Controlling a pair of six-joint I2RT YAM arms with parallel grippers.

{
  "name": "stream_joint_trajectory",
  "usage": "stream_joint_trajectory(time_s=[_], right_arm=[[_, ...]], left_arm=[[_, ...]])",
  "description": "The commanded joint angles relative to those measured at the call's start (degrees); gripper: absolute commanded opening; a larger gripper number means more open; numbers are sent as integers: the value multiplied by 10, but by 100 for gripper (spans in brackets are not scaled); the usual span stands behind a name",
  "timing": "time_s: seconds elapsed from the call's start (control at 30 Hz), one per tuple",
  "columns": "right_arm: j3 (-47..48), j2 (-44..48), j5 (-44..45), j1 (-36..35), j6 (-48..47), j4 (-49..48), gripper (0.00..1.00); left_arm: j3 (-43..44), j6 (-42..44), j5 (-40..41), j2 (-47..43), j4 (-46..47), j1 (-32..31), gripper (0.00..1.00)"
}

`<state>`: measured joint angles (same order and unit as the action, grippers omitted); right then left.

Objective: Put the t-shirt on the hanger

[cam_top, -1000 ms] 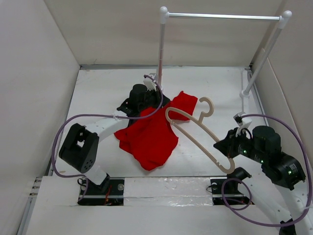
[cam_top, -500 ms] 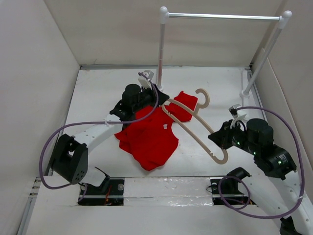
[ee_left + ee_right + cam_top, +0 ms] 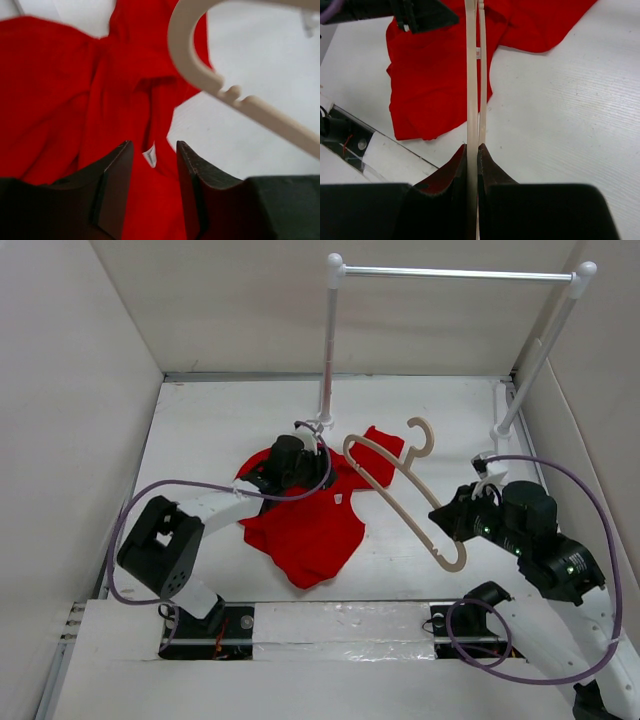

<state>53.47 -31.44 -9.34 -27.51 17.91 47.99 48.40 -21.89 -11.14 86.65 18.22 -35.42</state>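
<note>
Got the t-shirt [image 3: 305,530] lying crumpled around the middle of the counter [image 3: 200,430], a touch toward the left edge, with bare surface all along the far edge and down the right side. Plenty of room there, boxed in by walls [image 3: 80,390] left, back and right, plus a white rack [image 3: 329,340] posted near the far edge and far right corner. Right tool [image 3: 472,147] clamped on one end of the hanger [image 3: 400,490], held slanted over the counter, hook toward the far edge, other shoulder over the shirt's top. Left tool [image 3: 154,147] parted over the cloth, gripping nothing. White tag [image 3: 150,156] just under that gap, too blurry to read.
</note>
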Motion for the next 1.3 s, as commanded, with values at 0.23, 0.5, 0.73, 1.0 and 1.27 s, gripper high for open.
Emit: stream_joint_trajectory(time_s=[0.23, 0.5, 0.73, 1.0, 1.27], right_arm=[[-39, 4, -4, -5, 29, -67, 0], [-47, 19, -6, -5, 35, -65, 0], [-41, 35, 5, -5, 39, -49, 0], [-35, 54, 7, -5, 51, -33, 0], [-44, 54, -32, -5, 50, -3, 0]], left_arm=[[53, 54, 28, 79, 2, -11, 39], [110, 89, 136, 125, -9, -32, 38], [145, 123, 178, 170, -12, -37, 36], [158, 136, 169, 186, 12, -37, 16], [130, 118, 161, 114, 33, -37, 0]])
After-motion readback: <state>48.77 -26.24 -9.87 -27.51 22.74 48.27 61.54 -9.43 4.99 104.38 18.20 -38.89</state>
